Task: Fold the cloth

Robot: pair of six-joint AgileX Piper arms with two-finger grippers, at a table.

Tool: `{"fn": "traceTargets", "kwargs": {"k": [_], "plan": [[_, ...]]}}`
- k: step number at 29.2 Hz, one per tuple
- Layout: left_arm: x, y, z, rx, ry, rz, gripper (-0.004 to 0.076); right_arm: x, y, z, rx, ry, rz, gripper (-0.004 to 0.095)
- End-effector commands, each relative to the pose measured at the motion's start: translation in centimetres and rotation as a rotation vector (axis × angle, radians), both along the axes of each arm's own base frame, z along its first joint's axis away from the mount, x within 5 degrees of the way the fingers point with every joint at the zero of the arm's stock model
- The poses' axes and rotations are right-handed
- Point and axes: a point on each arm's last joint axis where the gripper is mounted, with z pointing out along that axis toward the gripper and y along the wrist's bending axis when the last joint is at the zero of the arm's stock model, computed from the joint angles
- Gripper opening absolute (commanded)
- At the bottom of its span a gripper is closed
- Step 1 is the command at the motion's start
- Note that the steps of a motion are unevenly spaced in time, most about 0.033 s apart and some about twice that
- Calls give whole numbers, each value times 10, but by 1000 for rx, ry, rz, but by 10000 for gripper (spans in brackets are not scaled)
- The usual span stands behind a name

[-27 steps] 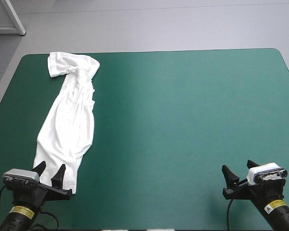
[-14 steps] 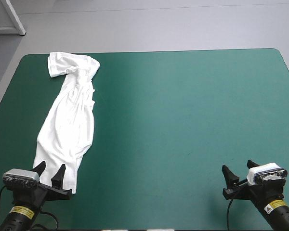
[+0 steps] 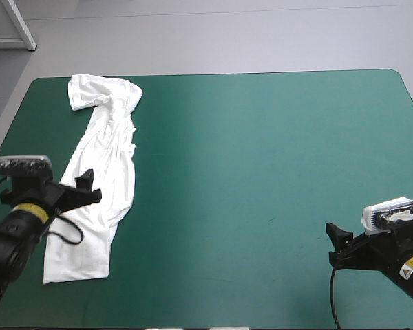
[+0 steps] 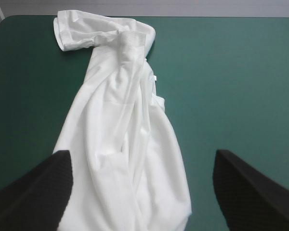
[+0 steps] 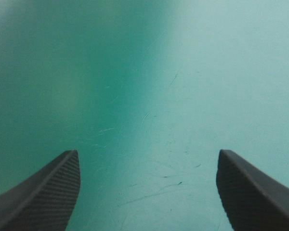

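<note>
Starting the fold, we should first spread the T-shirt [image 3: 103, 158], bunched lengthwise along the left side of the bench [image 3: 261, 158]. Our left hand [image 4: 142, 155] hovers over it, wide open and empty. The right hand [image 5: 148, 153] is also open and empty, well apart.

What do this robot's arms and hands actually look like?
The left arm and right arm are black, each bearing a yellow label. The left hand and right hand each have two broad black fingers shaped like curved fins, finely textured.
</note>
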Motion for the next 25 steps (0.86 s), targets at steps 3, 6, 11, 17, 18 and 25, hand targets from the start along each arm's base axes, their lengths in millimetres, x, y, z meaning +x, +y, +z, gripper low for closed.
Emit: {"fn": "traceTargets", "kwargs": {"k": [3, 6, 11, 17, 18, 25], "plan": [[96, -13, 5, -60, 38, 37, 571, 1, -1, 27, 9, -50, -7, 737], [142, -8, -14, -87, 124, 78, 571, -1, -1, 28, 6, -29, -3, 737], [210, -11, -50, -51, 242, 77, 571, -1, -1, 29, 7, -35, -4, 737], [280, -18, -96, -31, 363, 94, 571, -1, -1, 29, 7, -35, -4, 737], [288, -19, -103, -27, 383, 98, 571, -1, -1, 29, 7, -35, -4, 737], [323, -27, -137, -2, 508, 40, 426, -1, 0, 29, 19, -35, -7, 737]]}}
